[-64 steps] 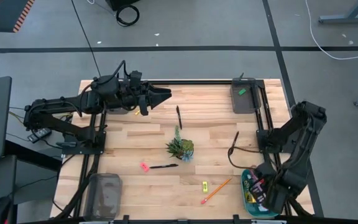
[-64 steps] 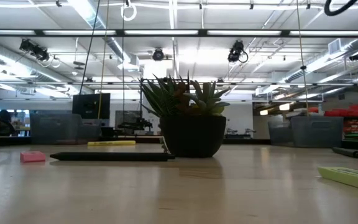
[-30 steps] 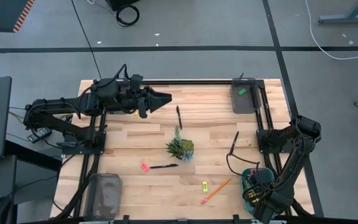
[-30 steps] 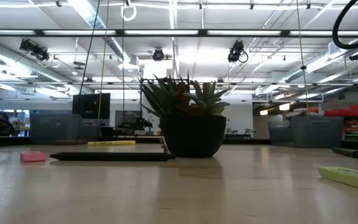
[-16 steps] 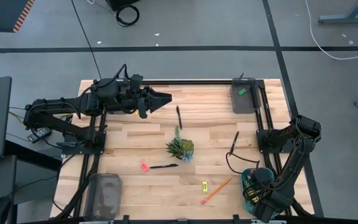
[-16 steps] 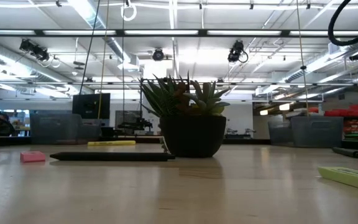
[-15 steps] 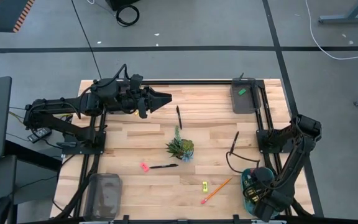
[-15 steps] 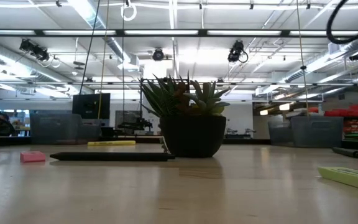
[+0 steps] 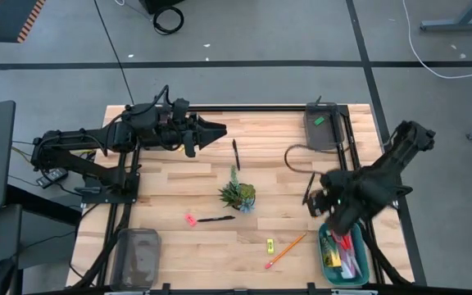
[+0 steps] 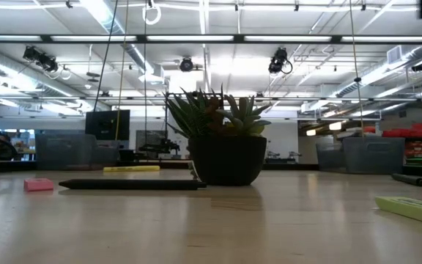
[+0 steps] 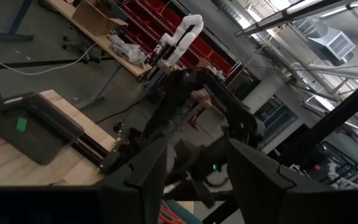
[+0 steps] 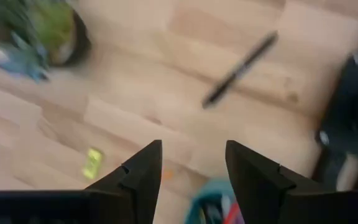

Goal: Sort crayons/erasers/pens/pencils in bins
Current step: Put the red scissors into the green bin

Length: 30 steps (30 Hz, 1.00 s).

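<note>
Right gripper (image 9: 318,199) jaws apart, empty, above bare wood beside slim black pen (image 9: 310,187), just off the teal rounded bin (image 9: 365,270) holding pencils at the near right edge. Left gripper (image 9: 217,129) parted, empty, far-left.

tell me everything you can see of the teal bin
The teal bin is a small rectangular tray with rounded corners, plastic by the look of it, sitting flat at the table's front right corner. It lies lengthwise toward the front edge. Inside are a yellow-and-green crayon box along one side and pink and red sticks beside it. The right gripper, empty, fingers apart, hangs behind the bin without touching it.
</note>
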Tool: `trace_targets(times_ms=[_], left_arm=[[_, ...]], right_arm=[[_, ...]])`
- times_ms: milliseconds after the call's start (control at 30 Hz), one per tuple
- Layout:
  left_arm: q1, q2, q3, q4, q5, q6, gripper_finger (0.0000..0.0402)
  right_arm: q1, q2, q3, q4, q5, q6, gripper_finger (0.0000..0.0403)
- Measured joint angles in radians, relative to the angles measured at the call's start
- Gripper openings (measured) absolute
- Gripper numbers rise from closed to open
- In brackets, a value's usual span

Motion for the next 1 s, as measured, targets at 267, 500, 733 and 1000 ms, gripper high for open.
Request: trace_targets(times_ms=[267,500,733,1000], left_arm=[[-0.001,0.0,0.0,-0.011,0.0,-0.001,0.0172],[-0.01,0.0,0.0,-0.012,0.025,-0.005,0.0172],[-0.035,0.0,0.0,-0.035,0.03,-0.003,0.0172],[-0.028,0.0,0.0,-0.07,0.031,0.007,0.0172]], right_arm=[[-0.145,-0.008,-0.006,-0.062,-0.186,-0.234,0.0183],[-0.051,0.042,-0.131,0.108,-0.517,-0.327,0.0183],[0.112,0.042,-0.157,0.33,-0.582,-0.037,0.0183],[0.247,0.055,-0.157,0.46,-0.469,0.216,0.0183]])
